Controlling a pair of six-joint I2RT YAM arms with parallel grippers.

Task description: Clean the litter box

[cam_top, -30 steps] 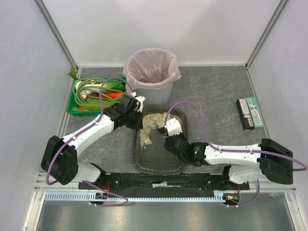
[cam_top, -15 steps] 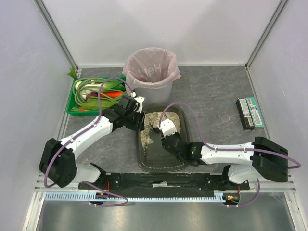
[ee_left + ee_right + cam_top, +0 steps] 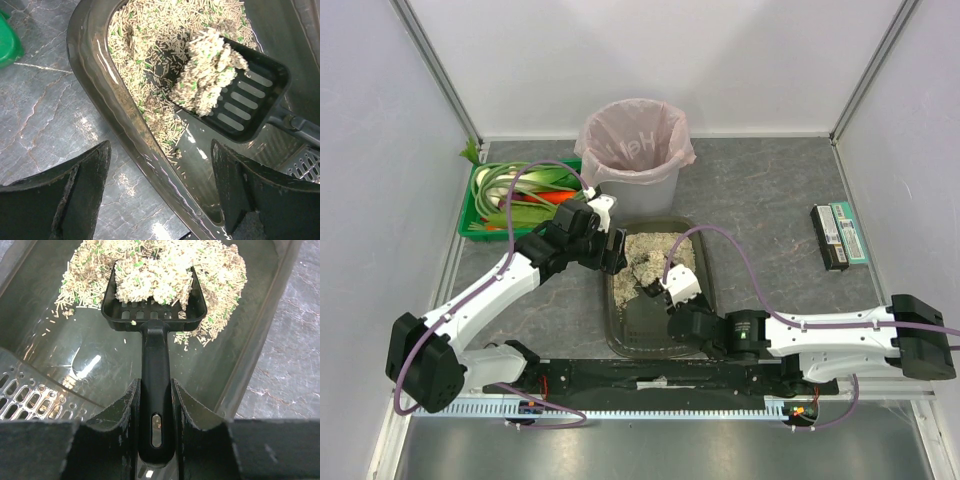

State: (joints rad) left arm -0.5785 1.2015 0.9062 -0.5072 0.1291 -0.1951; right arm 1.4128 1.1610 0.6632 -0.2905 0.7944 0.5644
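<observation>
Green crate (image 3: pixel 480 230): sat at ten o'clock from the tray, full of vegetables, well apart from the work
Left gripper (image 3: pixel 160 170): jaws were spread wide and held nothing; it was poised astride the tray's nine o'clock rim, one finger over the table and one over the inside, placed there, I judged, to steady the tray if needed
Bin (image 3: pixel 645 188): stood at twelve o'clock just beyond the tray's far end, pink bag folded over its mouth; the likely home for the waste
Litter box (image 3: pixel 635 335): lay mid-table close to the arm bases, long axis six to twelve, litter (image 3: pixel 650 248) heaped at the twelve o'clock end, six o'clock floor bare
Scoop (image 3: pixel 155 355): slotted head was held about level at the pile's near edge, carrying a pale clump (image 3: pixel 155 282); kept flat, I'd say, so loose pellets sift out while the lump stays
Right gripper (image 3: pixel 155 405): was clamped tight on the scoop's handle, reaching in from four o'clock
Open room: the path toward twelve looked free above the far rim, though the bin's wall called for a lift first; the left arm crowded the ten o'clock corner
Flat boxes (image 3: pixel 840 235): lay at three o'clock near the table's edge, well clear
</observation>
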